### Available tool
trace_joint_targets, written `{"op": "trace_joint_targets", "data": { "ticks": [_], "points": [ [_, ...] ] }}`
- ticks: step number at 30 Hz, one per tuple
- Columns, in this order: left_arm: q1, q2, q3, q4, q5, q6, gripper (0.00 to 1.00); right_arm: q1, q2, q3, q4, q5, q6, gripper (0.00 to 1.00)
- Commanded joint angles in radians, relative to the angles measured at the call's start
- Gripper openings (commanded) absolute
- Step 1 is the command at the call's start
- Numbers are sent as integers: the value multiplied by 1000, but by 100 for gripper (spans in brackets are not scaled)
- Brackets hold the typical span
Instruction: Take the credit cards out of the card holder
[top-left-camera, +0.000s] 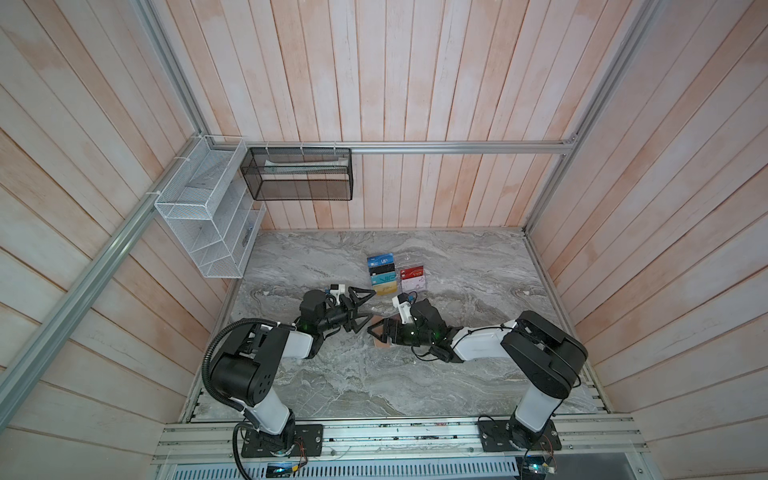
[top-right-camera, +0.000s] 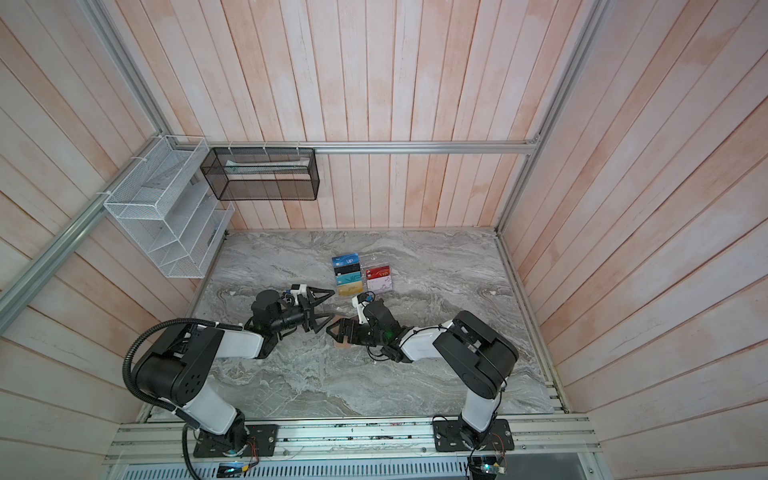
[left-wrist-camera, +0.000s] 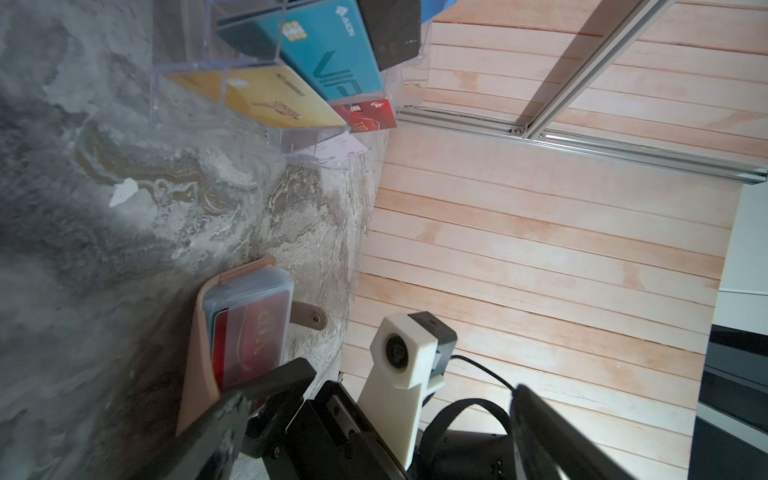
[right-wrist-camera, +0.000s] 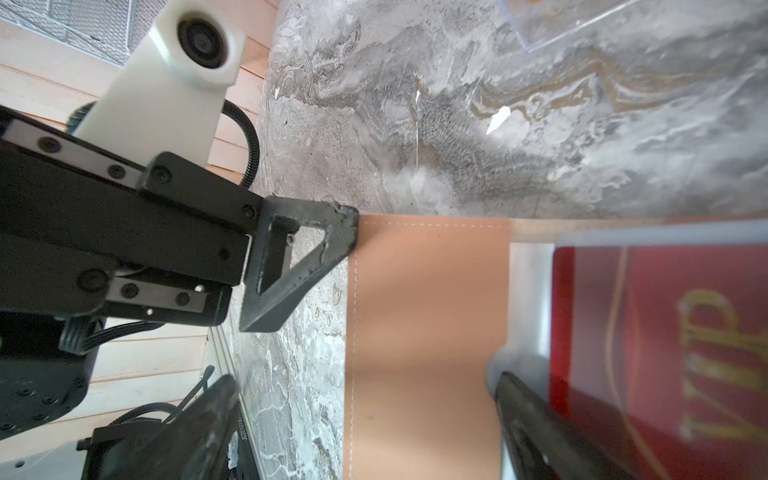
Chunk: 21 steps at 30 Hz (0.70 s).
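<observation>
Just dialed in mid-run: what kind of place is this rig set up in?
Probably a staged robot test cell rather than a real shop or home: wood-plank walls mounted on an aluminium frame, a marble-look tabletop, and a white wire basket hung on that frame.

Matt leather-like card holder (right-wrist-camera: 428, 332), glossy red card (right-wrist-camera: 665, 332), perhaps plastic sleeves (left-wrist-camera: 253, 286); marble-look table (right-wrist-camera: 457, 104)

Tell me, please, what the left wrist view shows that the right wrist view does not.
Only the left wrist view shows the teal plastic card and gold card in the clear acrylic tiered stand, plus a tan snap tab. Only the right wrist view shows the white wire mesh basket and the cover's white stitching. Both show the tan-pink leather-like card holder open on the grey marble table, a red VIP card in its clear sleeve.
</observation>
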Motion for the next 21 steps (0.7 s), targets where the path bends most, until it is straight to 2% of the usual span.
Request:
{"op": "trace_joint_targets", "data": {
  "ticks": [1,12,21],
  "points": [
    [-3,23,-23,43,17,0,100,-1,9,-20,-19,-13,5,97],
    [-12,61,-47,36,1,0,100,-3,-53,-35,-43,2,-8,97],
    [-12,136,-93,145,2,-49,100,-45,-129,-101,-52,15,-14,97]
  ]
}}
